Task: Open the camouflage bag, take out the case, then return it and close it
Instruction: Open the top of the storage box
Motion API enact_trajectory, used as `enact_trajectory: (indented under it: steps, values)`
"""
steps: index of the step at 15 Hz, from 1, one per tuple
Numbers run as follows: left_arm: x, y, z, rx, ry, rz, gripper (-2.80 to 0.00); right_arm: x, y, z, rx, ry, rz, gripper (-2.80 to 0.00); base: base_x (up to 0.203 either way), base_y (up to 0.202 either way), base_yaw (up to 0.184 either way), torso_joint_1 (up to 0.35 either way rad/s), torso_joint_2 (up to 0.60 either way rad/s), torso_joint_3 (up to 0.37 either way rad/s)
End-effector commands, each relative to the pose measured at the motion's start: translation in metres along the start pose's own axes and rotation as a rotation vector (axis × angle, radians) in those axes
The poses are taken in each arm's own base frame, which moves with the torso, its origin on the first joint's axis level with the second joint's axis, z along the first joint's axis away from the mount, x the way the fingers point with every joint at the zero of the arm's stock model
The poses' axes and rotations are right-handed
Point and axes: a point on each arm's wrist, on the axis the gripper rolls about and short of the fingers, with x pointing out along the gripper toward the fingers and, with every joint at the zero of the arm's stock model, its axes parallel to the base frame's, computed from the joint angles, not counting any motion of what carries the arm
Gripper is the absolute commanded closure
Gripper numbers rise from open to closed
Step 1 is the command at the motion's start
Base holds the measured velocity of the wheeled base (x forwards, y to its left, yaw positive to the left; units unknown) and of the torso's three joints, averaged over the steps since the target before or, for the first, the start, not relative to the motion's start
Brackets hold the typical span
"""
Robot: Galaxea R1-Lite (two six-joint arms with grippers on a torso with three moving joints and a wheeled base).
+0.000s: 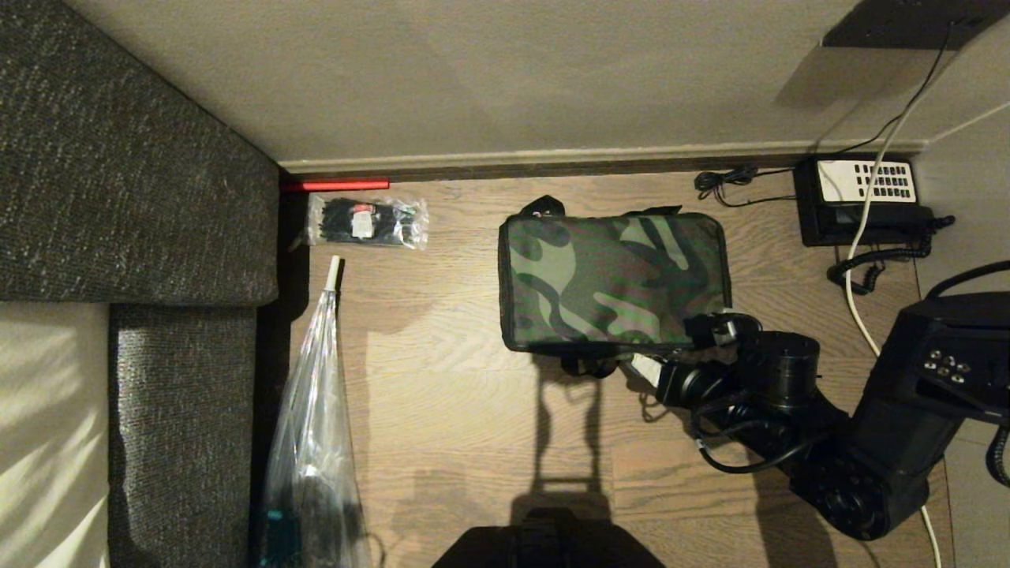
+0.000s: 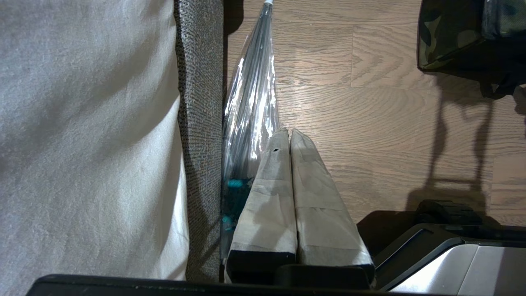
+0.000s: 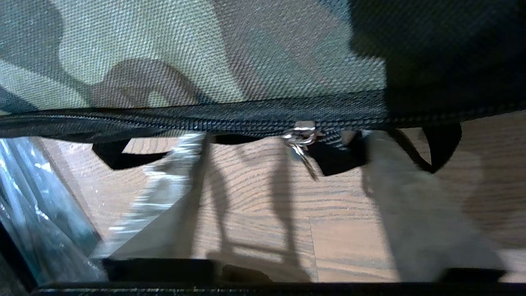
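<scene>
**Right end effector lined up on the zipper pull of the closed bag**

Nearest the robot, the left end effector (image 2: 287,135) hangs parked low on the left beside the sofa's edge, its taped fingers pressed together and empty. A clear plastic umbrella lies beside the sofa (image 1: 142,237) there, likely just set out of the way.

The right end effector (image 1: 671,355) reaches in from the right to the near right corner of the camouflage bag (image 1: 611,276), which lies flat on the wooden floor (image 1: 442,379), zipped, lid down. The fingers stand apart on either side of the metal zipper pull (image 3: 302,137) and hold nothing yet; the placement suits pinching the pull to run the zipper (image 3: 164,119) along the near edge. The case is not visible, presumably inside the bag.

Farther off, a packet of black cable ties (image 1: 367,221) lies by the skirting, and a black telephone (image 1: 860,201) sits at far right, its cord trailing. The packet's small label cannot be read; no other writing is legible.
</scene>
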Motion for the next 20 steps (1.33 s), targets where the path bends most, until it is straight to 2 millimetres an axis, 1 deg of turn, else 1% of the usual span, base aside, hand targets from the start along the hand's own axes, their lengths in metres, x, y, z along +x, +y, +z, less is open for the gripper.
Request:
enact_trajectory:
  steps: [1,8,11,14,15,16,18,20]
  values:
    - [0.0,0.0,0.0,-0.001,-0.002,0.0,0.0,-0.001,0.0,-0.001,-0.003,0.001,0.0,0.0,0.0,0.0,0.0,0.0,0.0,0.0]
    - [0.0,0.0,0.0,-0.001,-0.002,0.0,0.0,-0.001,-0.001,-0.003,-0.026,0.005,0.0,0.0,0.0,0.0,0.0,0.0,0.0,0.0]
    - [0.0,0.0,0.0,-0.001,-0.002,0.001,0.0,-0.014,0.002,0.005,-0.043,0.002,0.02,0.0,0.0,0.0,0.0,0.0,0.0,0.0]
    - [0.0,0.0,0.0,-0.001,-0.002,0.001,0.0,-0.04,0.004,0.009,-0.068,0.056,0.127,0.0,0.0,0.0,0.0,0.0,0.0,0.0]
    - [0.0,0.0,0.0,-0.001,-0.002,0.0,0.0,-0.045,0.005,0.01,-0.07,0.079,0.148,0.0,0.0,0.0,0.0,0.0,0.0,0.0]
    - [0.0,0.0,0.0,-0.001,-0.002,0.0,0.0,-0.047,0.005,0.011,-0.071,0.083,0.152,0.0,0.0,0.0,0.0,0.0,0.0,0.0]
    - [0.0,0.0,0.0,-0.001,-0.002,0.001,0.0,-0.048,0.004,0.008,-0.08,0.096,0.15,0.0,0.0,0.0,0.0,0.0,0.0,0.0]
    - [0.0,0.0,0.0,-0.001,-0.002,0.001,0.0,-0.045,0.001,0.001,-0.156,0.116,0.142,0.0,0.0,0.0,0.0,0.0,0.0,0.0]
